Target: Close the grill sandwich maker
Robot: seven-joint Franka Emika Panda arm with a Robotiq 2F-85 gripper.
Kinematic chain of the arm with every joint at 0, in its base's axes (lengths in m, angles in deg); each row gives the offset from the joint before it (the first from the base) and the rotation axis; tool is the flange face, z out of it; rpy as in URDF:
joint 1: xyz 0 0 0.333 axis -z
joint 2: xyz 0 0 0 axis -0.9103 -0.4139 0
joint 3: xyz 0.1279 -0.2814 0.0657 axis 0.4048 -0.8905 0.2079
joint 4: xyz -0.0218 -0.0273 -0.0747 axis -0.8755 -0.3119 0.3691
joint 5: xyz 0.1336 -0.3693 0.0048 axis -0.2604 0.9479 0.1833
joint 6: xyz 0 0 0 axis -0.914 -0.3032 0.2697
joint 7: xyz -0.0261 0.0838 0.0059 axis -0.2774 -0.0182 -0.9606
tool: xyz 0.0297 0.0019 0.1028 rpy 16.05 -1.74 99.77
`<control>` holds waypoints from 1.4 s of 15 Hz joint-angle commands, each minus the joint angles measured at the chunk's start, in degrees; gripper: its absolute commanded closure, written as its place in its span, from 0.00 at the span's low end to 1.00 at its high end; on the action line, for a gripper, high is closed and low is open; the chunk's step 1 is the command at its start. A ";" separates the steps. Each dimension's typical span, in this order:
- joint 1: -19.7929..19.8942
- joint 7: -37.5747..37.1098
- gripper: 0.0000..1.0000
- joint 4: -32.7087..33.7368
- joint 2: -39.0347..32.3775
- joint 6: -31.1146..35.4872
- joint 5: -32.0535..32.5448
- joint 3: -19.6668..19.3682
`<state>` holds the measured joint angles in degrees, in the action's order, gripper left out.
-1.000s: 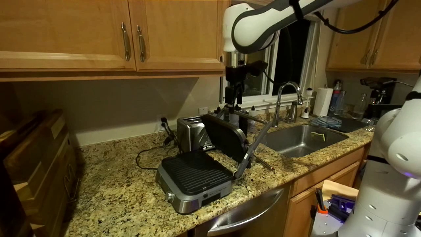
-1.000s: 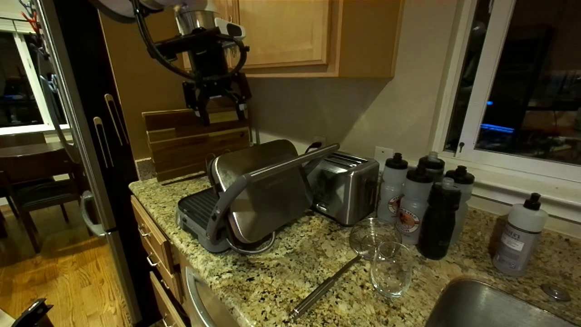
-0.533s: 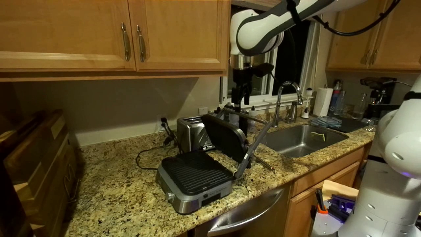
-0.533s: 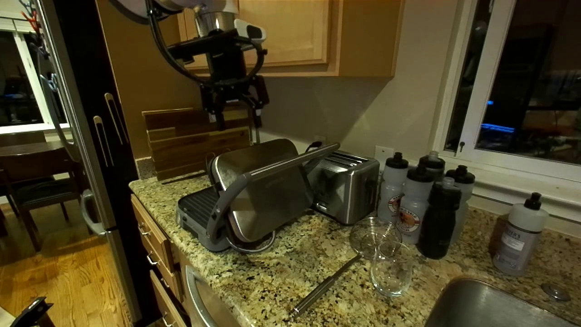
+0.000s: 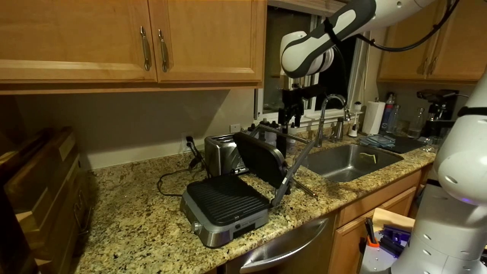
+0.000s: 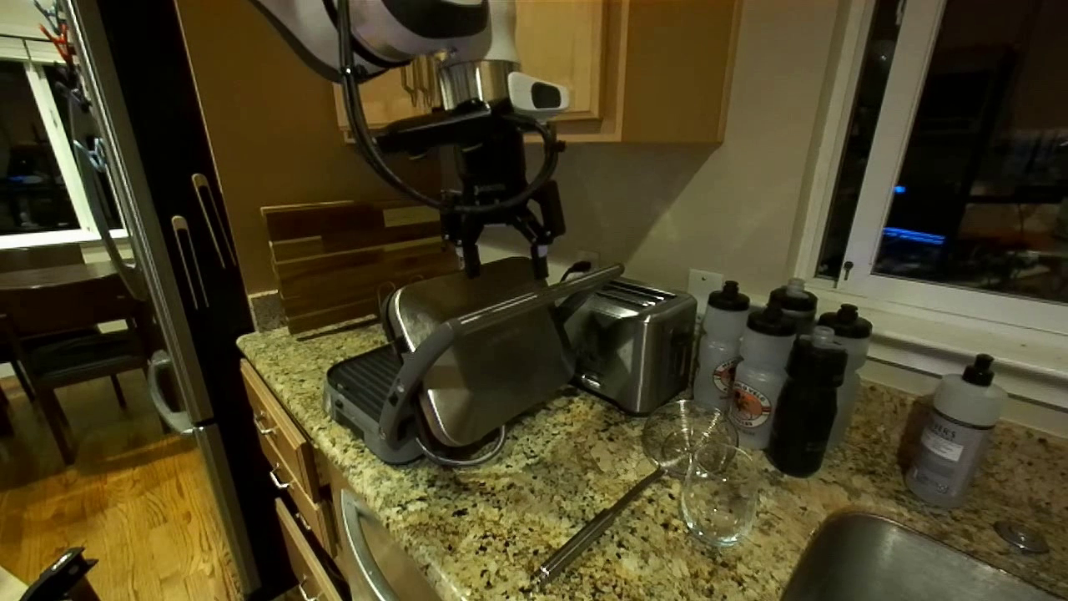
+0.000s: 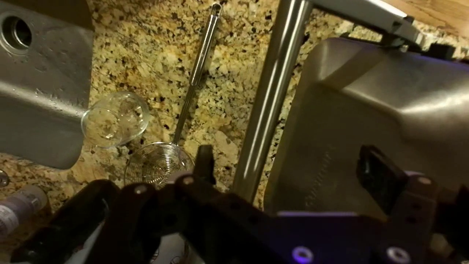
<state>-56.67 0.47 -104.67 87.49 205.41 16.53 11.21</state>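
The grill sandwich maker stands open on the granite counter. Its ribbed lower plate (image 5: pixel 228 199) lies flat and its lid (image 5: pixel 259 160) is tilted up and back, as also shown by the lid's steel outside (image 6: pixel 488 359). Its bar handle (image 6: pixel 534 302) sticks out behind the lid, away from the lower plate. My gripper (image 6: pixel 506 265) is open and empty, pointing down above the lid and handle. In the wrist view, the fingertips of my gripper (image 7: pixel 287 156) stand wide apart, with the bar handle (image 7: pixel 271 99) and part of the lid (image 7: pixel 351 139) in view between them, below.
A steel toaster (image 6: pixel 642 342) stands close beside the grill, by the wall. Several bottles (image 6: pixel 755 376), a drinking glass (image 6: pixel 719 497) and a wire strainer (image 6: pixel 596 530) are on the handle side. The sink (image 5: pixel 352 167) lies beyond. Wall cabinets (image 5: pixel 205 38) hang above.
My gripper has moved down and to the right in both exterior views, over the lid and handle. It stays open. The grill sandwich maker has not moved.
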 commanded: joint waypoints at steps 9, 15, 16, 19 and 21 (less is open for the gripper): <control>1.75 1.77 0.00 3.14 -9.34 9.88 -6.96 -1.48; 2.26 1.99 0.47 2.82 -11.11 10.04 -9.72 -1.54; 2.36 1.91 0.53 2.79 -11.27 9.99 -9.79 -1.54; 2.71 1.80 0.74 2.64 -11.41 10.21 -9.69 -1.56; 2.75 1.53 0.87 2.58 -11.03 10.44 -9.12 -1.57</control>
<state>-54.68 0.89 -101.59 75.77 214.35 7.81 9.55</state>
